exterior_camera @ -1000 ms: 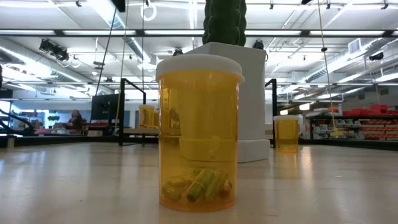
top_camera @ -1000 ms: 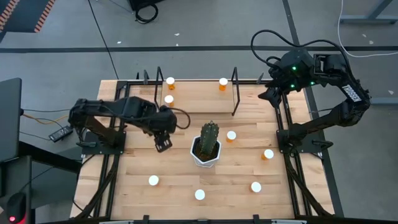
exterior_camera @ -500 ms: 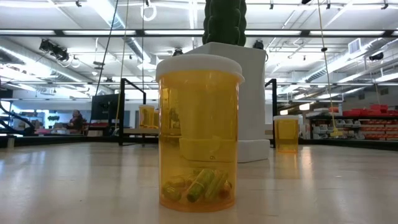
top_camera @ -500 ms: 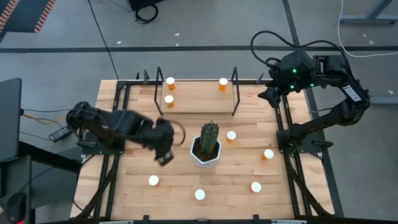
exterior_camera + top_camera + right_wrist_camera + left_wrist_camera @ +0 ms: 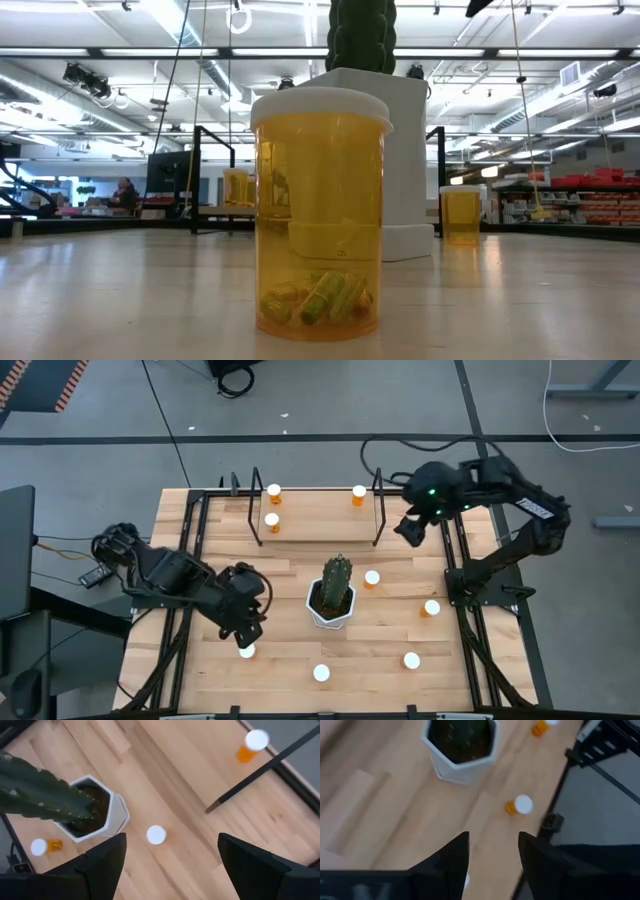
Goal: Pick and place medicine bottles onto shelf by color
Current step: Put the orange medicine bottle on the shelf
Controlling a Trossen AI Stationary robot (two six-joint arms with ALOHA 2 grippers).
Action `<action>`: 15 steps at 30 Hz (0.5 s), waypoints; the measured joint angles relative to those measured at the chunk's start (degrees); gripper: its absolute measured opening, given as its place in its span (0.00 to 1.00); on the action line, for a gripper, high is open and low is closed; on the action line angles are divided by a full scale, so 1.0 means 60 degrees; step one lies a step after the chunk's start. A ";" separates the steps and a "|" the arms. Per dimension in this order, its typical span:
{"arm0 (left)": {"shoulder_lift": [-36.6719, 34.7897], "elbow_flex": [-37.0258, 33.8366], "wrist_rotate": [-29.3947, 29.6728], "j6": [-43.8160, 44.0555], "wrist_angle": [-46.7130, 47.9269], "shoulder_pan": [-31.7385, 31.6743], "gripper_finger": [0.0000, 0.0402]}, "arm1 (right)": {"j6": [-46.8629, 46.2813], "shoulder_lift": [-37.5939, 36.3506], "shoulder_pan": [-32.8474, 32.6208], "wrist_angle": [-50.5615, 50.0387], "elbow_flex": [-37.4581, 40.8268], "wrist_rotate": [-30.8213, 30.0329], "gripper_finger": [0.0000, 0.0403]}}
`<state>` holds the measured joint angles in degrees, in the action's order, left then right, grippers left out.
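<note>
Orange medicine bottles with white caps stand upright. Three are on the shelf (image 5: 315, 515), one being at its back right (image 5: 358, 492). Several stand on the table around the cactus (image 5: 335, 592), one at the near left (image 5: 246, 651) and one right of the pot (image 5: 371, 578). My left gripper (image 5: 247, 630) hovers open just beyond the near-left bottle; its wrist view shows open fingers (image 5: 492, 847) over bare wood and a bottle (image 5: 519, 805) farther off. My right gripper (image 5: 408, 532) hangs open by the shelf's right end, above a white cap (image 5: 156, 834).
The cactus in its white pot (image 5: 462, 755) stands mid-table between the two arms. Black rod frames (image 5: 378, 510) rise at both ends of the shelf. In the low view one bottle (image 5: 320, 210) stands close to the camera, with the pot behind it.
My left gripper has swung from beside the cactus toward the table's near edge, turning as it went, and now hangs above the near-left bottle. My right gripper has moved left and down from the table's far right corner toward the shelf's right end. No bottle has moved.
</note>
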<state>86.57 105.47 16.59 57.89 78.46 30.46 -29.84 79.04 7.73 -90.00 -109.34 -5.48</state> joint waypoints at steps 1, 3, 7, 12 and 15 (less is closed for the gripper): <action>-0.0035 0.0000 0.0238 0.0002 0.0023 0.0060 0.43 | -0.0039 0.0105 -0.0097 0.0000 0.0000 0.0028 0.80; -0.0109 0.0000 0.0512 0.0141 0.0017 0.0161 0.43 | -0.0032 0.0306 -0.0350 0.0000 0.0000 0.0098 0.80; -0.0146 0.0000 0.0949 0.0802 -0.0205 0.0528 0.43 | 0.0485 0.0596 -0.0765 0.0000 0.0000 0.0147 0.80; -0.0143 0.0000 0.2387 0.1085 -0.0256 0.0982 0.43 | 0.1339 0.1078 -0.0699 0.0000 0.0000 0.0022 0.80; -0.0143 0.0000 0.3142 0.1524 -0.0260 0.0969 0.43 | 0.1744 0.1287 -0.0528 0.0000 0.0000 0.0361 0.80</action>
<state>85.71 105.47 35.44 67.03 76.90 36.27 -19.38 86.76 4.56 -90.00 -109.34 -3.31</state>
